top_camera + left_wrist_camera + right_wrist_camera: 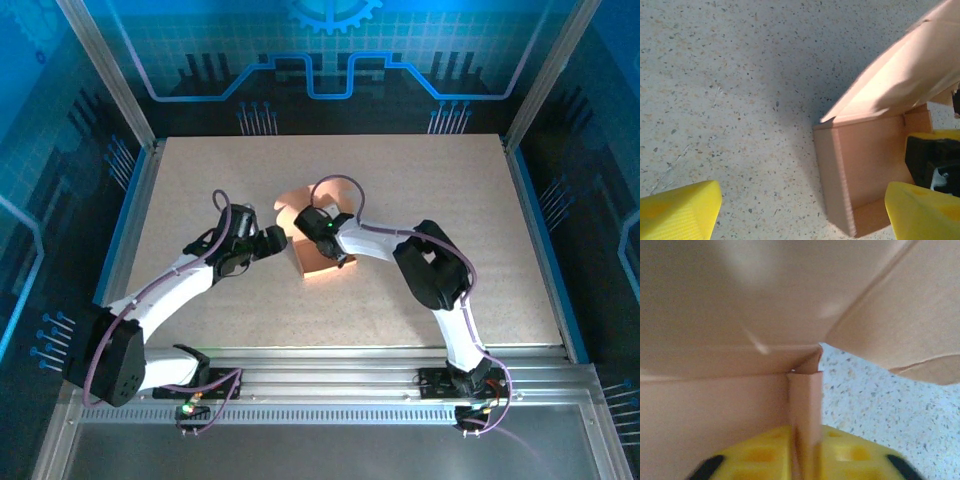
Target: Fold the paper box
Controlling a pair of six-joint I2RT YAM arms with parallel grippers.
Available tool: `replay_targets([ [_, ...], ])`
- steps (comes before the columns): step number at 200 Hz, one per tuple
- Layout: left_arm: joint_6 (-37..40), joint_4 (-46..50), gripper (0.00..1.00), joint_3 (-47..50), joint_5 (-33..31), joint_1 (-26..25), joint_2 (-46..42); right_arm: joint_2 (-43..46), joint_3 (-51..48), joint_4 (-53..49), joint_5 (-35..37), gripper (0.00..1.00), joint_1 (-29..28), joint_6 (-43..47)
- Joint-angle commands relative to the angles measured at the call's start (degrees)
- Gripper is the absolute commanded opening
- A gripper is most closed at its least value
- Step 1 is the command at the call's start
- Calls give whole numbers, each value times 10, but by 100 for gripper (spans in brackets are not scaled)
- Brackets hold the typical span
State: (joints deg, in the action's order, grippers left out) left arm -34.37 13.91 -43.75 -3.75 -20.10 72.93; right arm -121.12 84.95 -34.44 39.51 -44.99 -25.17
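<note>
Overhead rear view; wrists seemingly share paper box (860, 170)

Salmon-pink paper box (322, 266), partly folded, walls upright, rounded flap raised, in the middle of the table (200, 180)

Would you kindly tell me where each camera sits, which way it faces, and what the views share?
Top external: above and behind the bases, looking down on the table; both arms, left hand and right hand by the paper box.
Left wrist: on the left arm, facing down at the box's outer wall; own yellow fingers spread wide.
Right wrist: on the right arm, close on the box's inner corner; yellow fingers straddle a wall.
Shared: all three see the paper box.
</note>
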Motion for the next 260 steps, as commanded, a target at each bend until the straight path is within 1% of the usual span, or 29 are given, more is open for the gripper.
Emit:
replay_targets([
  [1, 10, 6, 87, 2, 8, 8, -9, 28, -8, -30, -86, 33, 15, 1],
  [18, 10, 5, 87, 2, 10, 11, -10, 55, -6, -24, -95, 43, 24, 3],
  [42, 10, 5, 87, 3, 10, 12, -9, 88, -19, -20, -95, 54, 25, 1],
  [51, 10, 4, 88, 3, 10, 12, -9, 105, -32, -14, -104, 60, 26, -1],
  [74, 10, -5, 88, 5, 11, 12, -5, 156, -73, 12, -121, 69, 26, -4],
  [85, 9, -14, 89, 7, 14, 14, -5, 186, -98, 30, -126, 72, 27, -1],
  [98, 8, -25, 89, 10, 19, 19, -3, 216, -124, 48, -142, 72, 32, 3],
  [112, 8, -32, 89, 10, 28, 24, 2, 241, -143, 61, -192, 71, 49, 9],
  [125, 8, -40, 90, 9, 35, 28, 7, 245, -150, 55, -242, 71, 69, 11],
  [136, 7, -47, 90, 11, 40, 27, 11, 234, -146, 42, -284, 69, 86, 12],
  [153, 6, -56, 90, 12, 46, 27, 19, 212, -139, 32, -291, 59, 90, 18],
  [166, 5, -59, 90, 14, 50, 27, 24, 188, -123, 19, -292, 54, 89, 19],
  [175, 4, -61, 91, 14, 52, 27, 27, 171, -110, 9, -282, 53, 84, 18],
  [193, 5, -62, 91, 16, 53, 27, 29, 138, -88, -10, -256, 41, 72, 21],
  [204, 9, -62, 91, 15, 52, 27, 30, 125, -80, -15, -246, 38, 66, 22],
  [227, 12, -60, 91, 15, 51, 28, 34, 103, -66, -25, -228, 23, 62, 20],
  [251, 12, -62, 91, 17, 51, 27, 37, 86, -60, -33, -189, 7, 55, 16],
  [260, 12, -63, 91, 18, 50, 28, 37, 77, -57, -41, -174, 3, 51, 13],
])
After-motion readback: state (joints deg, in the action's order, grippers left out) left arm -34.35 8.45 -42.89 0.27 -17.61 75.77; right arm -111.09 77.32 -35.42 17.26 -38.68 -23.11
